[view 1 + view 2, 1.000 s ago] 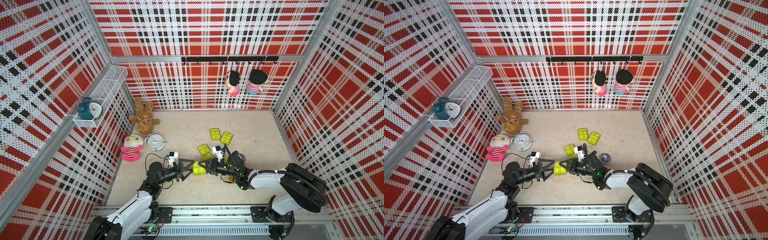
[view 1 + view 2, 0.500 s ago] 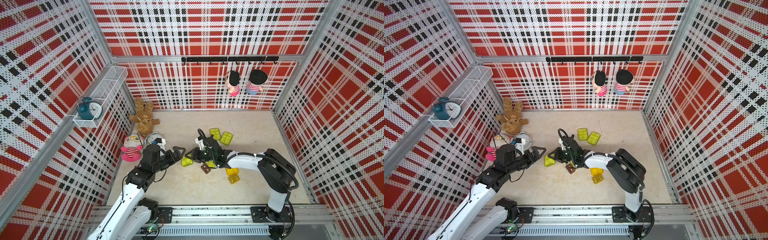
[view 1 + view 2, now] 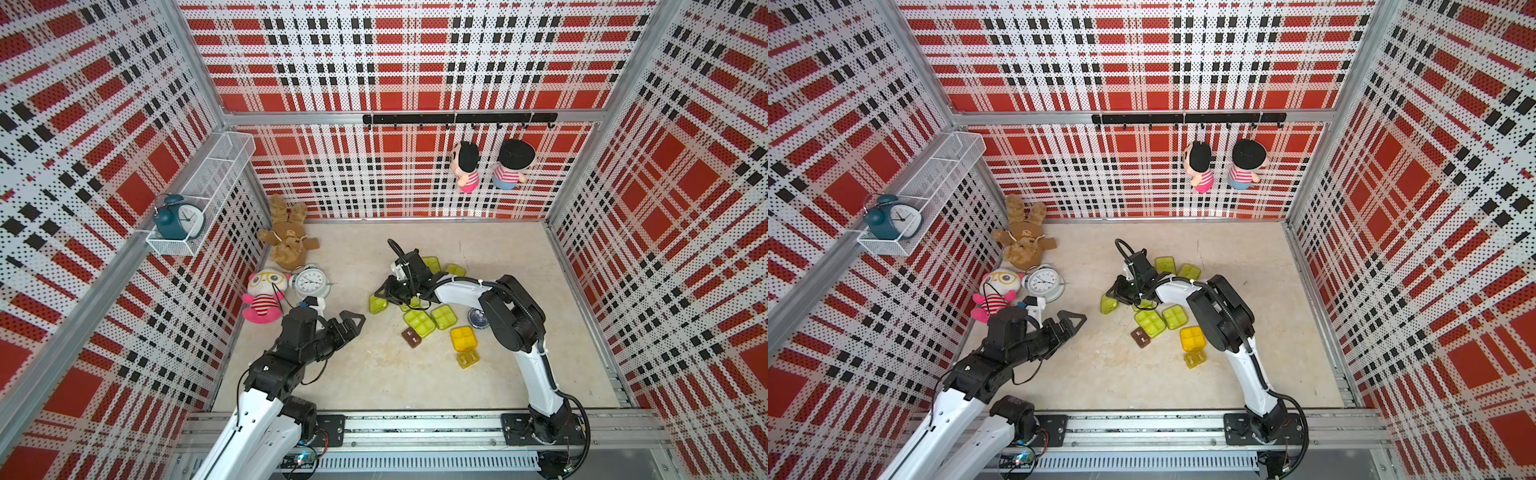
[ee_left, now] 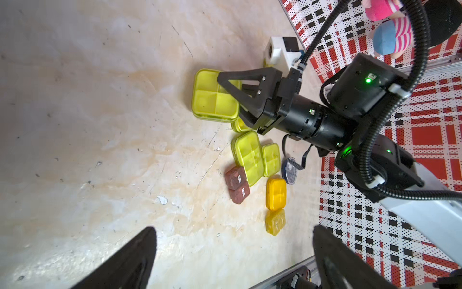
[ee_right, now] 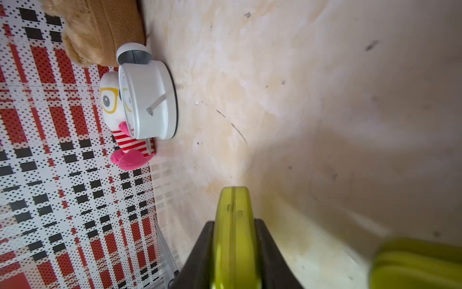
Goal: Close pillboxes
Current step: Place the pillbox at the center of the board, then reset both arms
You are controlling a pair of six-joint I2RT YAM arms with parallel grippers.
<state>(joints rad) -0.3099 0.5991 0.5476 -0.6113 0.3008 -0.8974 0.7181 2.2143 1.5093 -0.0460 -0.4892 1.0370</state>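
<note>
Pillbox point(image 5: 232, 205), square translucent lime plastic, sits tilted on edge, pinched in the right claw point(image 5: 233, 221); left claw point(image 4: 233, 231) gapes empty, so a loosened pinch could topple it

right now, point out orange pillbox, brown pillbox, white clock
orange pillbox point(image 3: 462, 338), in a top view, lid centre
brown pillbox point(image 3: 411, 337), in a top view, lid centre
white clock point(image 3: 310, 282), in a top view, dial

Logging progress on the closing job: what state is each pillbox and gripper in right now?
left gripper: jaws open, empty.
right gripper: shut on held lime pillbox.
held lime pillbox: lid shut, clamped across both faces.
lime pillbox beside brown: lid shut, flat.
orange pillbox: lid shut, lying flat.
brown pillbox: both lids shut.
amber pillbox: lids look shut.
navy round pillbox: cannot tell.
</note>
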